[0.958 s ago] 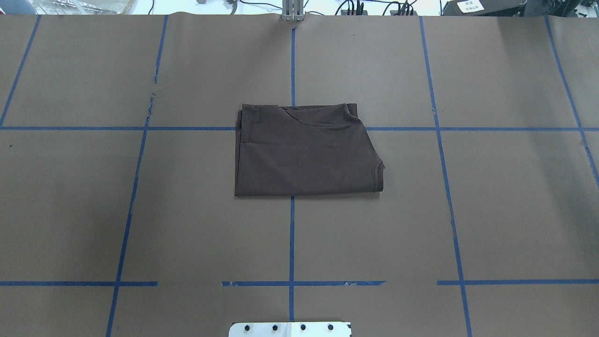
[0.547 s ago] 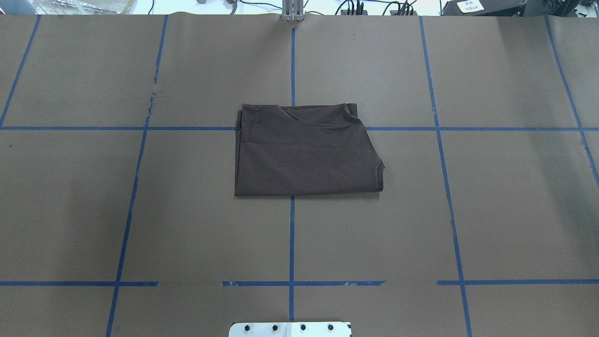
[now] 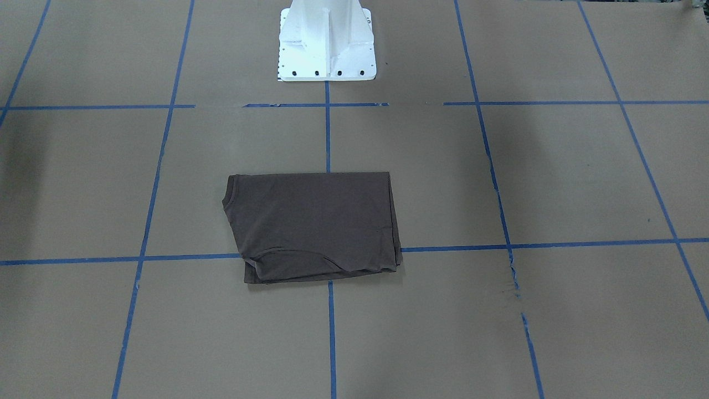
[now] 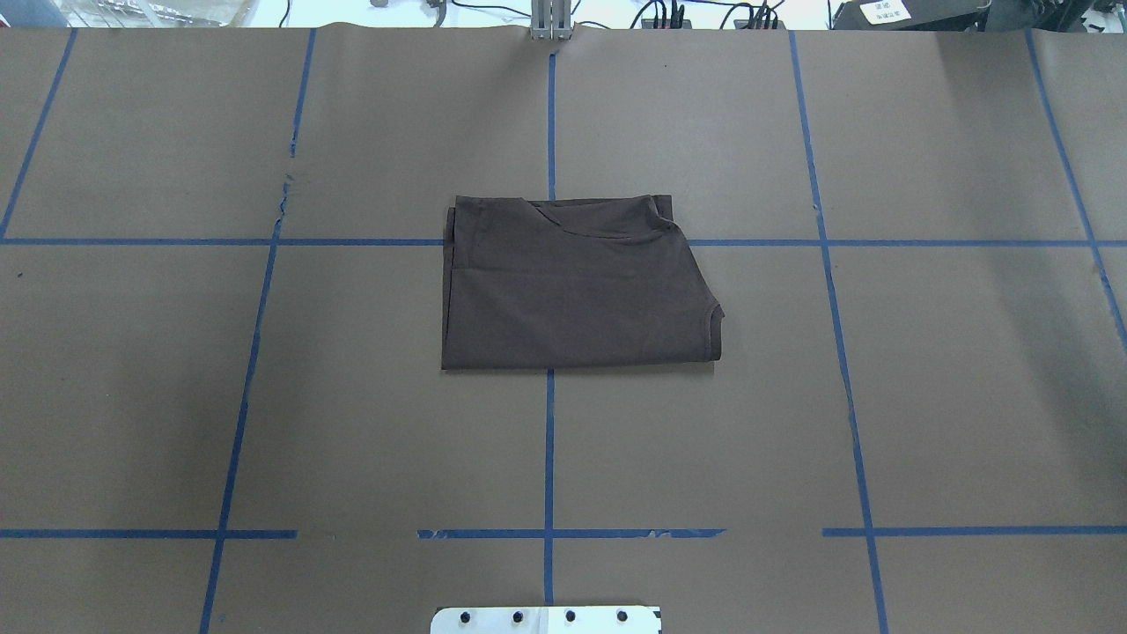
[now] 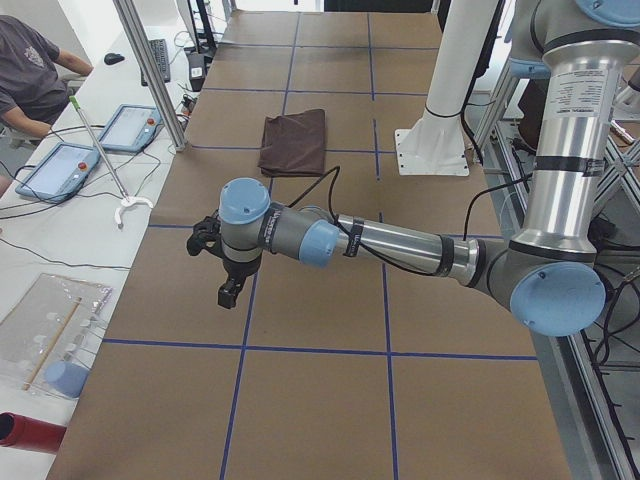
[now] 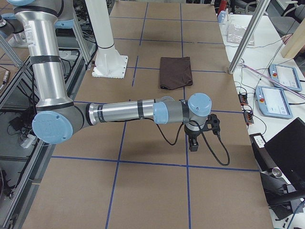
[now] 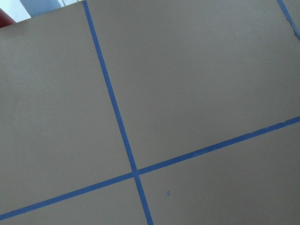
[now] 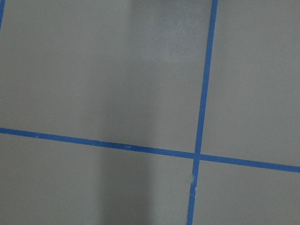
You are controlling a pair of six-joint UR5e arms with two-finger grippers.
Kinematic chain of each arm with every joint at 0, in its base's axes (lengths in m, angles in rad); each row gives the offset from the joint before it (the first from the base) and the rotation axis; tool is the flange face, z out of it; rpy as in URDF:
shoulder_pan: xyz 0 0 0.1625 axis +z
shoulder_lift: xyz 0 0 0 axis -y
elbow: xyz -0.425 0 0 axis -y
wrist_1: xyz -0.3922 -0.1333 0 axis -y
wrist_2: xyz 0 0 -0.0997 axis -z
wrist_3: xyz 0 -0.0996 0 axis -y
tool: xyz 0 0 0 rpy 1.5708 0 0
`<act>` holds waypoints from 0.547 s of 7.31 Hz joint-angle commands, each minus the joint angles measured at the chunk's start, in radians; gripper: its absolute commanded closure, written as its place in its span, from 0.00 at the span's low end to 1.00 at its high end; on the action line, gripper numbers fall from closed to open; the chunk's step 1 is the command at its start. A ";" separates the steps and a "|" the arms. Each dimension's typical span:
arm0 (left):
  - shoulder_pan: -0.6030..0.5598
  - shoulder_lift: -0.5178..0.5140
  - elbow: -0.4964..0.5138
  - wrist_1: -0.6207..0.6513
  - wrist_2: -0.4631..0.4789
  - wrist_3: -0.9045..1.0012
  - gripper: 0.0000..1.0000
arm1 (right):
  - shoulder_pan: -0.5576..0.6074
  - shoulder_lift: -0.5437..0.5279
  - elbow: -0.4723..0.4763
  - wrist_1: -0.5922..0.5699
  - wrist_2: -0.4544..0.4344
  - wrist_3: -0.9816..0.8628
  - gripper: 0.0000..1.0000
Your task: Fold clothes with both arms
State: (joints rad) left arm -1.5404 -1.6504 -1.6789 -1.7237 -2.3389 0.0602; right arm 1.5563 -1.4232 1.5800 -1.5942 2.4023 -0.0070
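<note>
While both arms reach out well above opposite ends of the table, the T-shirt lies alone at its middle, folded into a flat, roughly 4-sided packet. It straddles the crossing of 2 lines of blue tape on the brown paper, on the far side of the white pedestal and well apart from it. In the overhead view its left and near edges run straight, a hemmed sleeve opening shows at the near right corner, and a curved fold crosses the far edge; the front-facing view shows the same packet lying smooth, with several layers stacked at one side edge. The left arm stretches nearly level across the table's left end, and the left gripper points down over bare paper, far from the shirt; whether its jaws are apart or together cannot be told, and nothing shows in them. The right arm is stretched the same way at the right end, with the right gripper pointing down, its jaws equally unreadable and the shirt well beyond it. Each wrist camera sees mainly brown paper and 1 tape crossing. A person sits at a side bench past the table's far edge.
</note>
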 commanded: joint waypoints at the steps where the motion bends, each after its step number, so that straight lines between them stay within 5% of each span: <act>1: 0.000 -0.005 -0.007 0.001 0.000 0.000 0.00 | -0.001 0.001 0.006 0.003 0.003 0.001 0.00; 4: 0.000 -0.008 -0.007 -0.001 0.001 0.000 0.00 | -0.001 0.001 0.012 0.010 0.005 -0.008 0.00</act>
State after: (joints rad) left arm -1.5401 -1.6575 -1.6842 -1.7240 -2.3383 0.0598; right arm 1.5560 -1.4221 1.5911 -1.5864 2.4069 -0.0096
